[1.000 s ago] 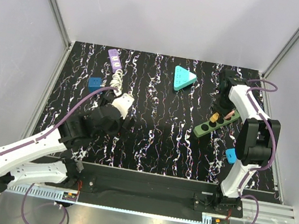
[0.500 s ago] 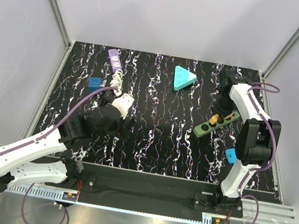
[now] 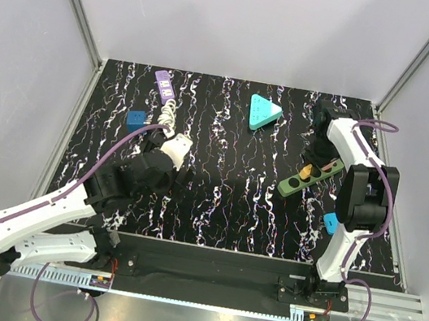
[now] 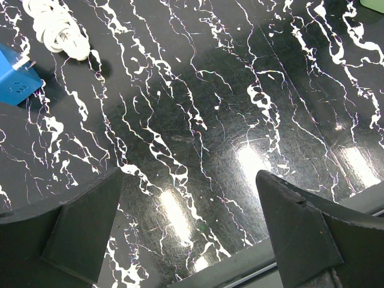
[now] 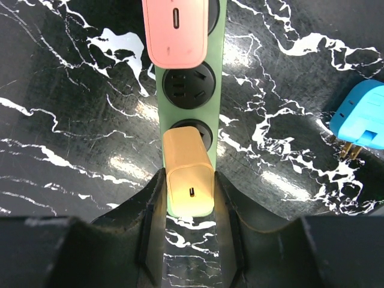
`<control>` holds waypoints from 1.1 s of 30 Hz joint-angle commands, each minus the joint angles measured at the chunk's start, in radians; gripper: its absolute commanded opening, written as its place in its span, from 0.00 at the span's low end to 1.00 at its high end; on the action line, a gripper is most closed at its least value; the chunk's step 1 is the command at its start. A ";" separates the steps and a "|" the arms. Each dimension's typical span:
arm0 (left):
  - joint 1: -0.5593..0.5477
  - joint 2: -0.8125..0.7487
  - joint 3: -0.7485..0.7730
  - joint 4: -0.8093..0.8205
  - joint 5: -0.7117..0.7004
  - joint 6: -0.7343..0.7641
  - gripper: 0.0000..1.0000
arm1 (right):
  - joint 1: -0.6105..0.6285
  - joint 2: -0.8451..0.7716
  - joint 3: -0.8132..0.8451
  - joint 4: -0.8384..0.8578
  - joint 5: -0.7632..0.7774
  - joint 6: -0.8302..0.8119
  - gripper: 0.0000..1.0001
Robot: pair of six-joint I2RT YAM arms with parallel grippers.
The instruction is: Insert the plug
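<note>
A green power strip (image 5: 217, 72) lies on the black marbled table, at the right in the top view (image 3: 288, 188). A pink plug (image 5: 177, 30) sits in its far socket and the socket next to it is empty. An orange plug (image 5: 189, 174) stands in the second socket from the near end, also seen from above (image 3: 306, 172). My right gripper (image 5: 189, 189) straddles the orange plug with both fingers against its sides. In the top view the right gripper (image 3: 319, 152) hangs over the strip. My left gripper (image 4: 189, 177) is open and empty above bare table, at the left in the top view (image 3: 179, 173).
A light blue plug (image 5: 363, 117) lies right of the strip, near the right arm (image 3: 330, 223). A blue adapter (image 4: 15, 84) and a coiled white cable (image 4: 57, 30) lie at the left. A purple strip (image 3: 164, 79) and a teal triangular socket block (image 3: 264, 113) sit at the back.
My right wrist has shifted slightly over the strip, and the pink plug is still partly visible in the top view. The left arm has not moved.
</note>
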 commanded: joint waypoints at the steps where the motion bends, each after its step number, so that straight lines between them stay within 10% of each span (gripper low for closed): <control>1: 0.002 0.000 -0.003 0.025 -0.027 0.018 0.99 | -0.002 0.032 0.010 0.027 0.008 0.028 0.00; 33: 0.002 -0.003 0.000 0.027 -0.030 0.020 0.99 | -0.002 0.153 -0.119 0.113 -0.049 0.025 0.00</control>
